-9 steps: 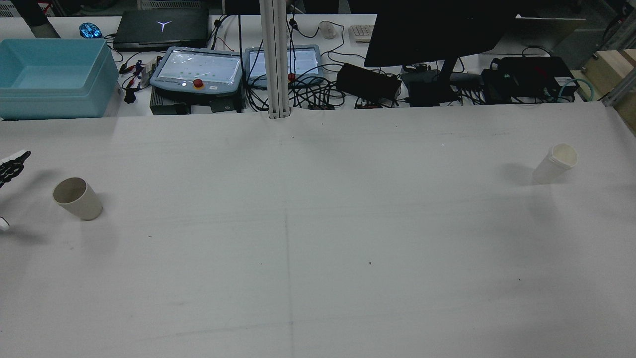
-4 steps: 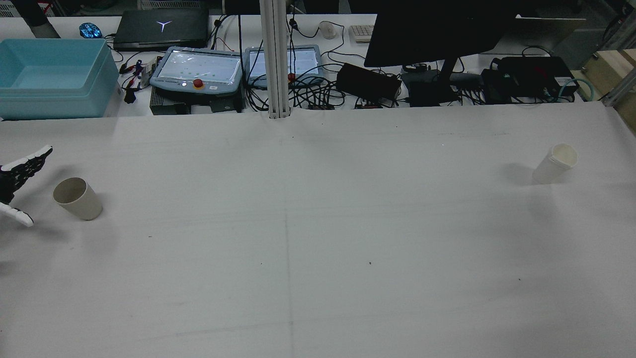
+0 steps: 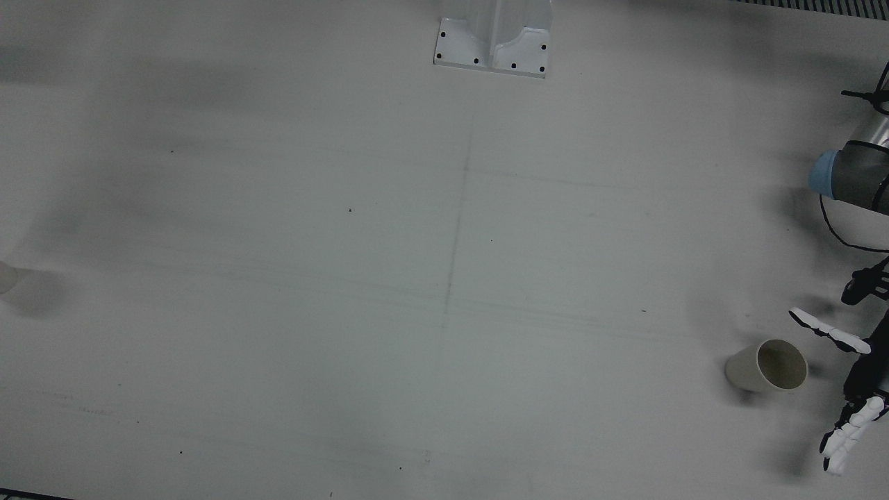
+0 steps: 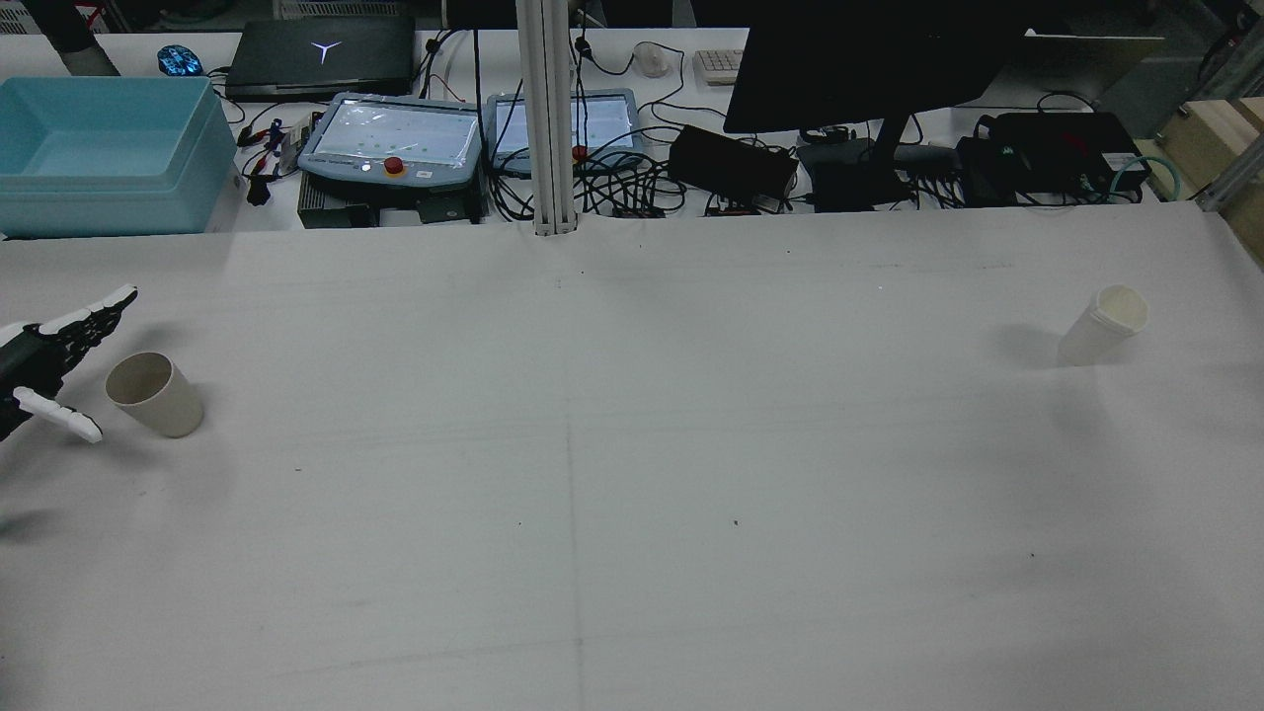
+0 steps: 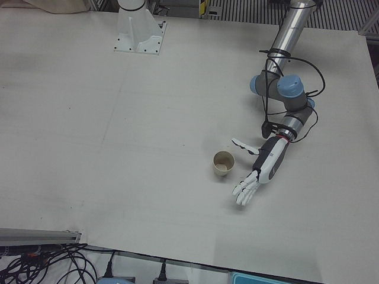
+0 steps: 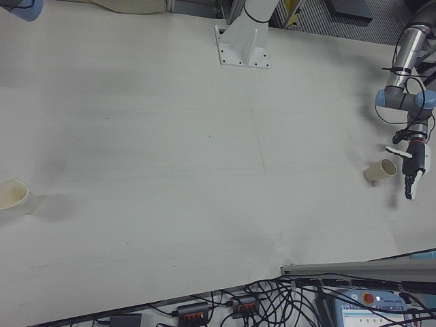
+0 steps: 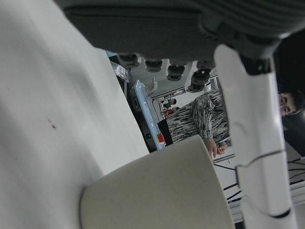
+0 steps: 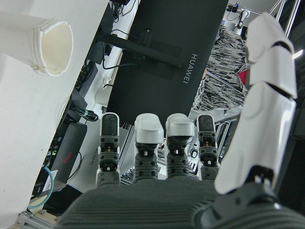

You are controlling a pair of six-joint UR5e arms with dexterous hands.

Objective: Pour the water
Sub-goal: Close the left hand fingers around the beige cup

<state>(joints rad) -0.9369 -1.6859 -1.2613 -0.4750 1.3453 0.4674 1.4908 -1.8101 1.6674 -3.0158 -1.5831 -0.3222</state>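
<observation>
Left hand (image 5: 263, 167): fingers spread, empty, just beside beige cup (image 5: 223, 163).
Right hand (image 8: 190, 157): fingers spread, empty.
Progress: nothing grasped; pouring pending.

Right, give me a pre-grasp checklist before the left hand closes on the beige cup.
1. Beige paper cup upright on the white table: ok.
2. Left hand open, fingers spread, holding nothing: ok.
3. Left hand beside the cup, not yet touching it: ok.
4. Space around that cup free of other things: ok.
5. White ribbed cup upright on the far side of the table: ok.
6. Water in either cup: cannot tell.
7. Right hand open, away from the white cup: ok.
</observation>
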